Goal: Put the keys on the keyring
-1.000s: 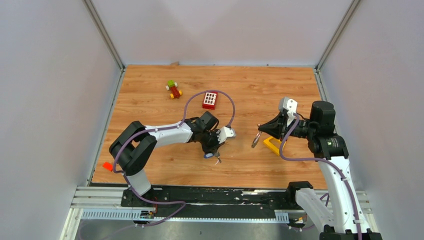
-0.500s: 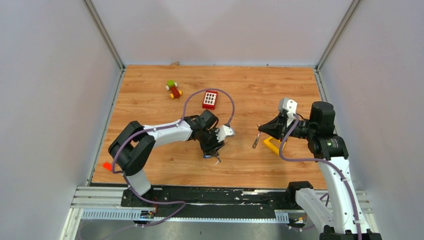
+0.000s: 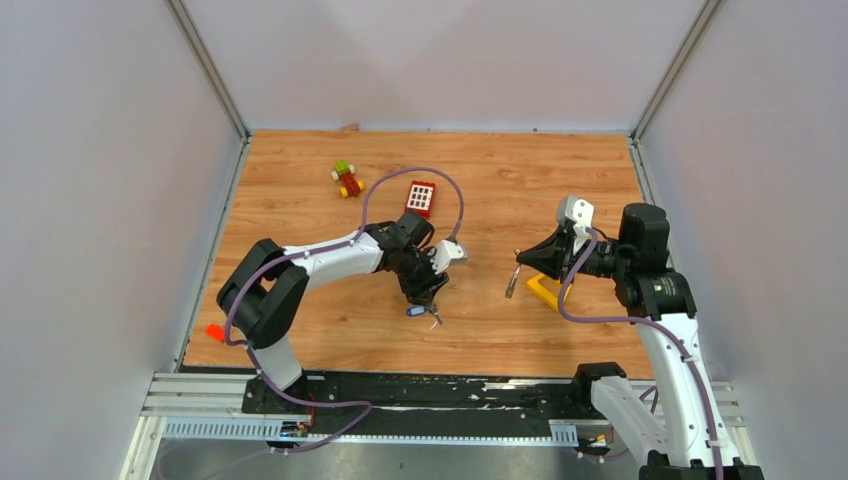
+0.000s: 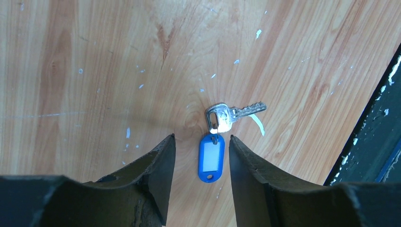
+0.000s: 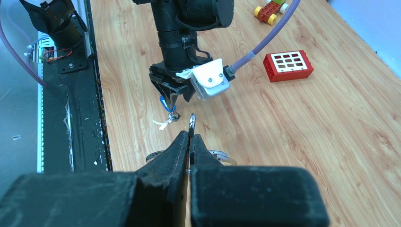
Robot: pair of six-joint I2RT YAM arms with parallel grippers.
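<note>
A silver key (image 4: pixel 230 116) with a blue plastic tag (image 4: pixel 211 158) lies flat on the wooden table. My left gripper (image 4: pixel 202 137) is open just above it, and the tag lies between the two fingers without touching them. In the top view the left gripper (image 3: pixel 428 292) points down over this key (image 3: pixel 422 312). My right gripper (image 5: pixel 190 135) is shut on the keyring (image 5: pixel 191 122), whose thin silver metal sticks out edge-on past the tips, with wire arcs showing beside the fingers. The right gripper (image 3: pixel 520 258) holds the keyring (image 3: pixel 512 283) above the table, right of the left gripper.
A yellow block (image 3: pixel 545 291) lies under the right gripper. A red brick (image 3: pixel 420 198) and a small toy car (image 3: pixel 347 179) sit farther back. A small orange piece (image 3: pixel 214 332) lies at the near left edge. The black base rail (image 4: pixel 378 142) runs close to the key.
The left arm has shifted slightly back and left, staying over the tagged key. The right arm and the keyring have not moved.
</note>
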